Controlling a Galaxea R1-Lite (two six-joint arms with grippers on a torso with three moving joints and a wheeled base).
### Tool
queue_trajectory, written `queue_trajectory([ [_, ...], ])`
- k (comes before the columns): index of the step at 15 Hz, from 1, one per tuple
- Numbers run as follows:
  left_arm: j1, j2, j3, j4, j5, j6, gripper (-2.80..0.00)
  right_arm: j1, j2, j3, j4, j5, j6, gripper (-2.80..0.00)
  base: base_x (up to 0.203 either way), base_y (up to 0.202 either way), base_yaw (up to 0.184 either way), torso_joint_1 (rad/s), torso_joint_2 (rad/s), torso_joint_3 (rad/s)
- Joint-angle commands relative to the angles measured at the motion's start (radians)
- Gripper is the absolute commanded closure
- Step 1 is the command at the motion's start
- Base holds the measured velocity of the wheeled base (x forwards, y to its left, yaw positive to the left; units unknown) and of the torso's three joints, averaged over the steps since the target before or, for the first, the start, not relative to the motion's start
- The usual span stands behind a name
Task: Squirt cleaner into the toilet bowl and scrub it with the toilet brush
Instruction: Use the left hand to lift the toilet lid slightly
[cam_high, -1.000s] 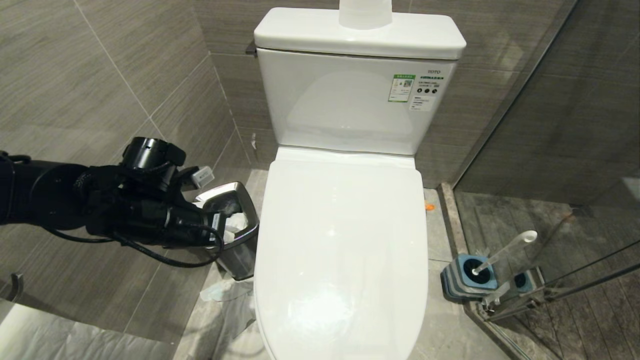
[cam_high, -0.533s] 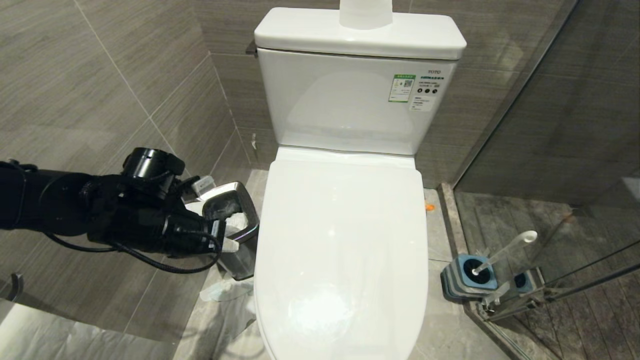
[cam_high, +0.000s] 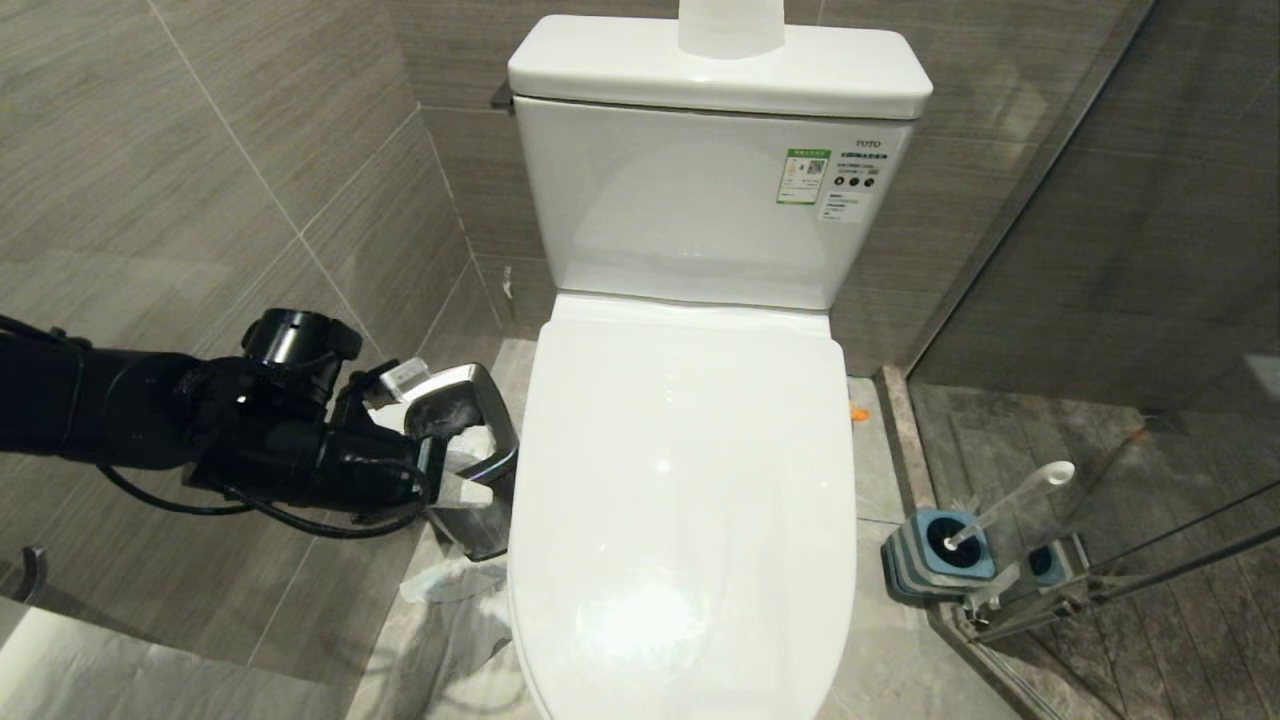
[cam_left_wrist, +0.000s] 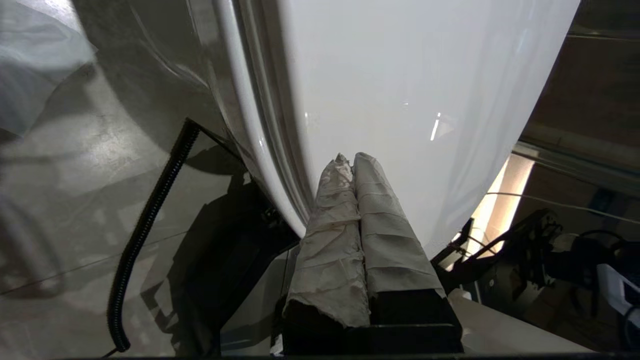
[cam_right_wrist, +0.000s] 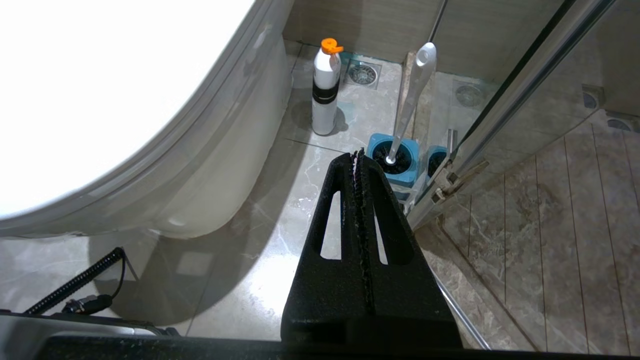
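Toilet lid (cam_high: 690, 480) was down, hiding the toilet bowl. Left gripper (cam_high: 455, 478) sat clenched, empty, betw. the steel waste bin (cam_high: 480, 520) & the lid's left edge; its taped fingers (cam_left_wrist: 345, 220) pressed together. Right gripper (cam_right_wrist: 359, 156) was clenched too, well above the floor. Toilet brush (cam_high: 1010, 502) stood in its blue holder (cam_high: 935, 555), right of the toilet; a white bottle w/ orange cap (cam_right_wrist: 326, 87) stood nearby.

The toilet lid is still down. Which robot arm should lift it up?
Probably the left. The left gripper, shut, points at the side edge of the closed toilet lid, beside the steel bin. The right gripper, also shut, is held up well short of the toilet brush in its holder.
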Motion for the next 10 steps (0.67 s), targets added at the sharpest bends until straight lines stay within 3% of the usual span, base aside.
queue_trajectory([
  [1,0.036,0.037,-0.004,-0.001,-0.035,0.001,0.0,0.0,0.001,0.0,0.0,0.0,-0.001,0.0,0.0,0.0,0.0,0.0,0.0,0.0],
  [3,0.057,0.043,-0.012,0.003,-0.083,0.0,0.0,0.0,0.001,0.0,0.0,0.0,-0.001,0.0,0.0,0.0,0.0,0.0,0.0,0.0],
  [6,0.094,0.054,-0.013,0.005,-0.234,-0.008,0.0,0.0,0.001,0.0,0.0,0.0,-0.001,0.0,0.0,0.0,0.0,0.0,0.0,0.0],
  [10,0.117,0.057,-0.013,0.018,-0.342,-0.138,0.0,0.001,0.001,0.0,0.0,0.0,-0.001,0.0,0.0,0.0,0.0,0.0,0.0,0.0],
])
